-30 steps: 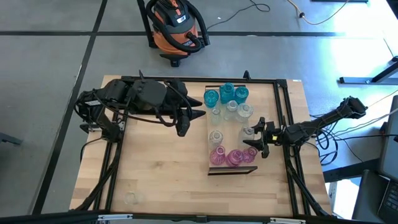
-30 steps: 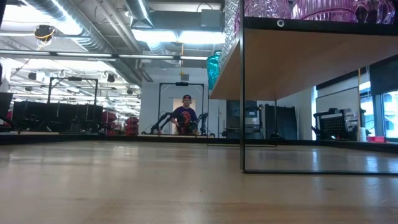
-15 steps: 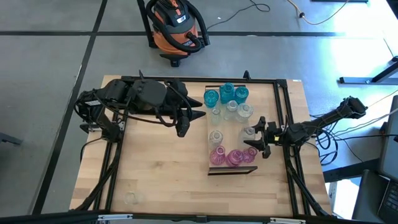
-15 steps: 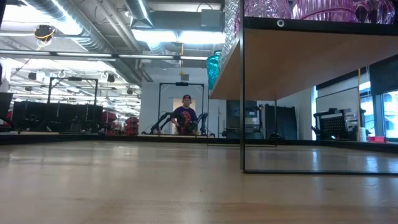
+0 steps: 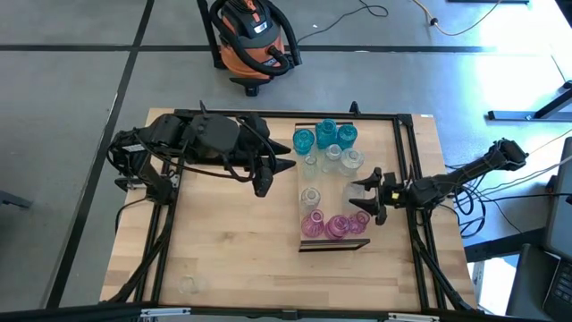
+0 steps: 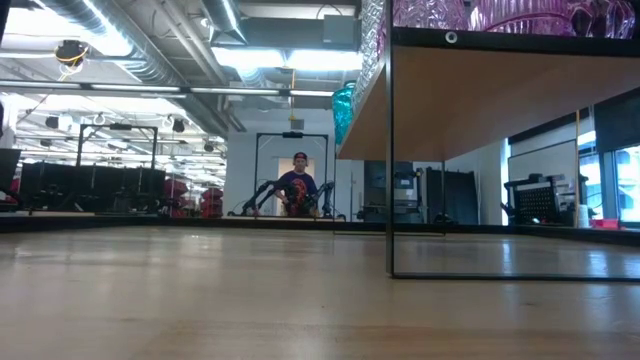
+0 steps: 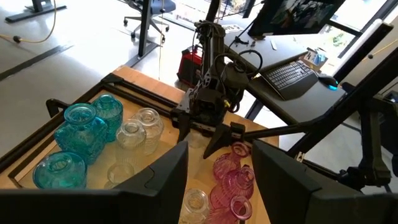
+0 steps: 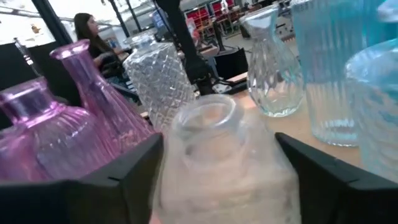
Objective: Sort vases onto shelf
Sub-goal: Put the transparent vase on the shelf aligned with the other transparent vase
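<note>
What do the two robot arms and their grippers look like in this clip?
Both arms are dark, jointed and matte, with black cables running along them. The left gripper and right gripper each end in two flat, black, wedge-shaped fingers. No markings are legible.

Low view: the shelf is cut off by the top and right edges, so only its underside and front rim show; the vases standing on it appear partly, with pink bases truncated at the top edge and part of a teal vase at the shelf's left end. A distant person is too small for detail.

Right wrist view: a clear vase between the fingers is blurred and cut off at the bottom edge; whether the fingers touch it cannot be told. A teal vase is cropped at the right edge.

High view: a clear vase near the tabletop's front edge is too faint to make out.
</note>
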Robot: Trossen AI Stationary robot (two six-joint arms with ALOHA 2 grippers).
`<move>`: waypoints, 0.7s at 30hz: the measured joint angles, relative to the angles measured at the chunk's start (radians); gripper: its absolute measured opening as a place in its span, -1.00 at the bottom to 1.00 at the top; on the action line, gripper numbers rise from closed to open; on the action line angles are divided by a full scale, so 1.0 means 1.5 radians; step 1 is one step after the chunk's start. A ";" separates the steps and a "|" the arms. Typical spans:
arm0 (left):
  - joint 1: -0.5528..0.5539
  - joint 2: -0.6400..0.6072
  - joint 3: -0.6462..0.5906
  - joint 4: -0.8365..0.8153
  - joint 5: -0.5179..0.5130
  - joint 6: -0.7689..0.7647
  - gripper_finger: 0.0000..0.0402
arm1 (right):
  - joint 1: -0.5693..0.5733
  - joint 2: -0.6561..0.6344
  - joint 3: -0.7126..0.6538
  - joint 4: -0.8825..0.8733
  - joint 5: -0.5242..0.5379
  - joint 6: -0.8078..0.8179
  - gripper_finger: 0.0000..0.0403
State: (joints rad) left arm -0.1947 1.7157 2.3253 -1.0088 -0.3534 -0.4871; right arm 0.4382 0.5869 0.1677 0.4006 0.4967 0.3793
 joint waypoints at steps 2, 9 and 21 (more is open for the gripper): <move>0.000 0.000 0.000 0.000 0.000 0.000 -0.15 | 0.000 0.000 0.000 -0.002 0.001 0.010 0.49; 0.000 0.000 0.000 0.000 0.000 0.000 -0.15 | 0.000 0.000 0.000 0.024 0.014 0.006 0.88; -0.004 0.000 0.000 0.000 0.005 -0.001 -0.15 | 0.000 -0.036 0.016 0.093 0.041 -0.037 0.60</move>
State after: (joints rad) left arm -0.2006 1.7157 2.3253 -1.0084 -0.3458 -0.4885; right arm 0.4385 0.5333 0.1921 0.5403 0.5584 0.3230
